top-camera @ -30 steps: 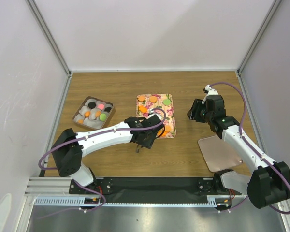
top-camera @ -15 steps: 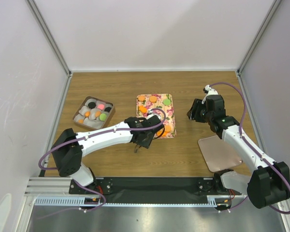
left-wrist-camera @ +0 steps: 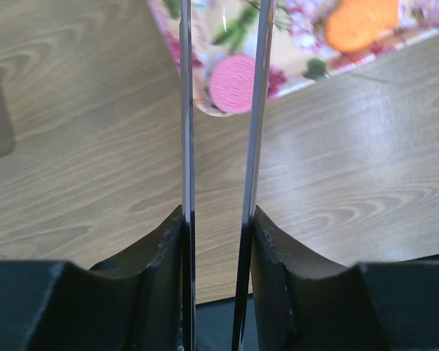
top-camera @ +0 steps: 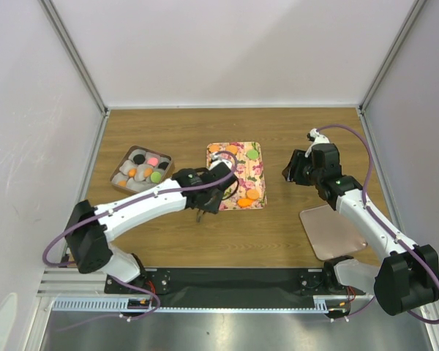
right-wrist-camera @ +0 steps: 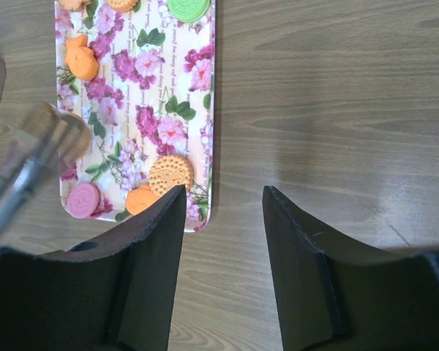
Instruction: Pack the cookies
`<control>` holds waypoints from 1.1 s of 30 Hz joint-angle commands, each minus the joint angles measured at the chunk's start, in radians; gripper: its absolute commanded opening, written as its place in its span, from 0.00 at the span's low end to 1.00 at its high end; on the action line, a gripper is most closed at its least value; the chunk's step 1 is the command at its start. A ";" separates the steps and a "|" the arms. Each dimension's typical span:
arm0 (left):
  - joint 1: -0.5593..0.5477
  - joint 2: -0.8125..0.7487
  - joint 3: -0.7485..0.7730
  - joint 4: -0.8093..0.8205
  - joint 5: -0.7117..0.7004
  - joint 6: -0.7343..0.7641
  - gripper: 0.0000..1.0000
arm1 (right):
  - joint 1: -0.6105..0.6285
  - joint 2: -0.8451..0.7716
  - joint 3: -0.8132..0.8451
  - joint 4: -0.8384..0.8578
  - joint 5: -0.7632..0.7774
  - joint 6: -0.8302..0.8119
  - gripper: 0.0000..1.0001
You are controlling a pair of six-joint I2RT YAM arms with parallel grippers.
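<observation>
The cookies lie on a floral tray (top-camera: 241, 172): orange (top-camera: 252, 194) and green (top-camera: 253, 154) ones in the top view. The right wrist view shows a green (right-wrist-camera: 189, 7), a tan (right-wrist-camera: 170, 174), a pink (right-wrist-camera: 83, 200) and an orange one (right-wrist-camera: 82, 60). My left gripper (top-camera: 205, 201) is shut on thin metal tweezers (left-wrist-camera: 186, 110). The blades stand apart, their tips holding a tan cookie above the tray. My right gripper (right-wrist-camera: 223, 194) is open and empty over bare wood right of the tray (right-wrist-camera: 168, 95).
A brown box (top-camera: 170, 167) at the left holds white paper cups with black, pink, orange and green cookies. A flat pinkish lid (top-camera: 333, 230) lies at the near right, under the right arm. White walls enclose the wooden table.
My left gripper with the tweezers has moved left and a little away from me, toward the tray's near left corner. The right arm has not moved.
</observation>
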 commanded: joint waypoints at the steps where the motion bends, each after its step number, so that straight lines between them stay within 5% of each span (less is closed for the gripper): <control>1: 0.046 -0.086 0.045 -0.023 -0.040 0.007 0.36 | 0.001 -0.025 0.025 0.011 -0.025 -0.007 0.51; 6: 0.152 -0.170 0.026 -0.094 -0.069 -0.005 0.36 | 0.014 -0.023 0.023 0.018 -0.051 0.000 0.51; 19: 0.638 -0.414 -0.133 -0.142 0.033 0.058 0.35 | 0.038 -0.009 0.017 0.040 -0.129 0.017 0.52; 33: 0.792 -0.426 -0.253 -0.128 0.099 0.074 0.35 | 0.041 0.003 0.013 0.049 -0.143 0.022 0.52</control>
